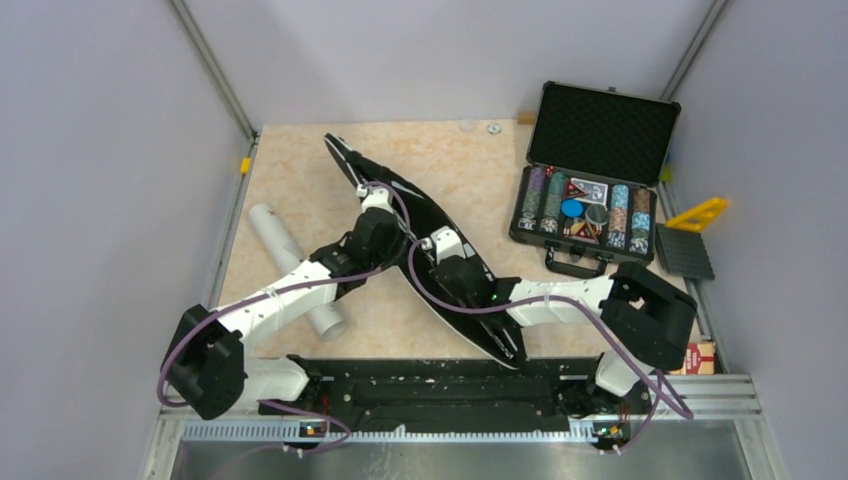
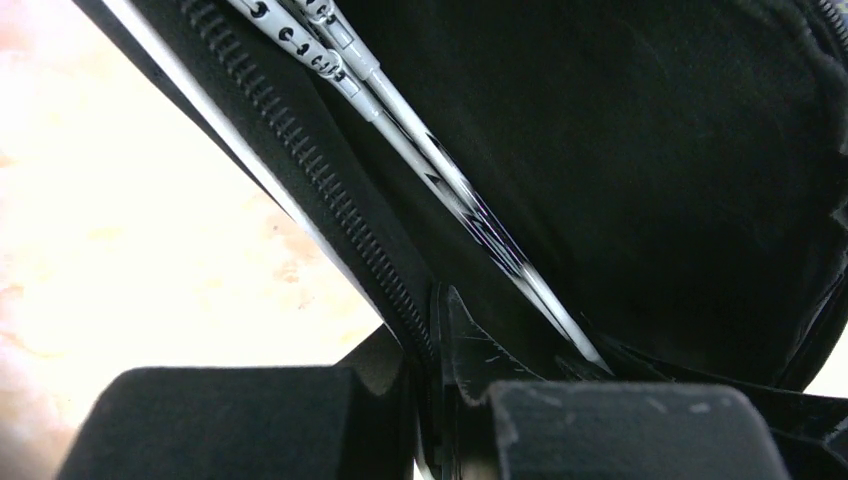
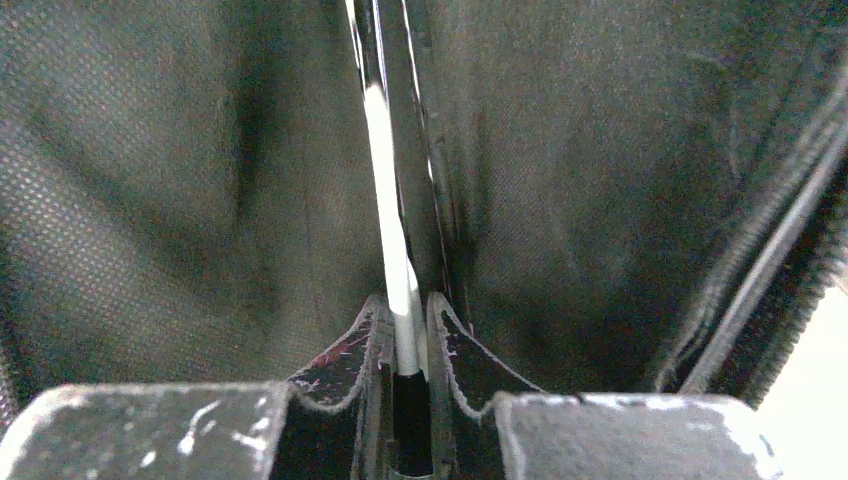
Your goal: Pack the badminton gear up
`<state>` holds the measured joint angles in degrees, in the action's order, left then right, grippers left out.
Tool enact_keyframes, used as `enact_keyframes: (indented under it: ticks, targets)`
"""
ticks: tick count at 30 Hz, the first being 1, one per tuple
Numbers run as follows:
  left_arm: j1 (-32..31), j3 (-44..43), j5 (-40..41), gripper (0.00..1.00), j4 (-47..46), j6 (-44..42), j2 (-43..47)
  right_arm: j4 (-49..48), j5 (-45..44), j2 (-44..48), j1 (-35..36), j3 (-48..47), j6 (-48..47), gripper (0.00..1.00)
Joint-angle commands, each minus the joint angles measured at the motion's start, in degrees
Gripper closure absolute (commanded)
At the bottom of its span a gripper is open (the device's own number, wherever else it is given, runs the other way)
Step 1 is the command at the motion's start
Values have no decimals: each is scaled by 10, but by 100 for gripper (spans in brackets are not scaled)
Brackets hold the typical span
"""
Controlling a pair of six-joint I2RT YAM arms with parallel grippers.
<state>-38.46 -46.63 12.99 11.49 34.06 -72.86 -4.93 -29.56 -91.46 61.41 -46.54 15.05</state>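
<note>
The long black racket-shaped fabric bag (image 1: 345, 160) lies diagonally on the beige table (image 1: 300, 150), its long axis running far-left to near-right, with both arms at its middle. The right gripper (image 3: 408, 310) is clamped on a thin white-and-black racket shaft (image 3: 385, 180) inside, aligned with the bag. The left gripper (image 2: 432, 300) pinches the zipper edge (image 2: 300, 150) alongside. The white cylindrical tube (image 1: 290, 260) lies outside the bag, nearer the left arm.

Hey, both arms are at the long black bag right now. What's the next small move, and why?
Probably let go of the racket shaft with the right pincer and move it to the bag's edge. The right pincer is shut on that shaft with black bag lining on both sides, and the left pincer pinches the zipper edge, so the racket looks to be inside already and the bag's edge is what to take next.
</note>
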Motion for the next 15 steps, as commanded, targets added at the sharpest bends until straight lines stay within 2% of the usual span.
enact_keyframes:
  ticks: [1, 3, 4, 6, 7, 9, 11, 15]
  targets:
    - [-28, -5, -76, 100, -19, -8, 23, -231, -56, -45, -29, 18, 36, 100]
    - [-28, -8, -66, 100, -14, -6, 19, -198, -49, -34, -29, 4, 32, 98]
    - [-28, -11, -57, 100, -10, -5, 17, -173, -38, -20, -30, -5, 26, 92]
    - [-28, -17, -29, 100, 3, -2, 15, -120, 7, 17, -30, -29, 2, 73]
    - [-28, -21, -15, 100, 10, 0, 15, -92, 41, 39, -30, -41, -12, 59]
    - [-28, -26, 4, 100, 16, 5, 16, -44, 107, 78, -30, -58, -33, 48]
    - [-28, -28, 17, 100, 20, 12, 18, -5, 161, 112, -30, -67, -57, 44]
    - [-28, -30, 40, 100, 22, 19, 19, 29, 215, 166, -38, -58, -118, 35]
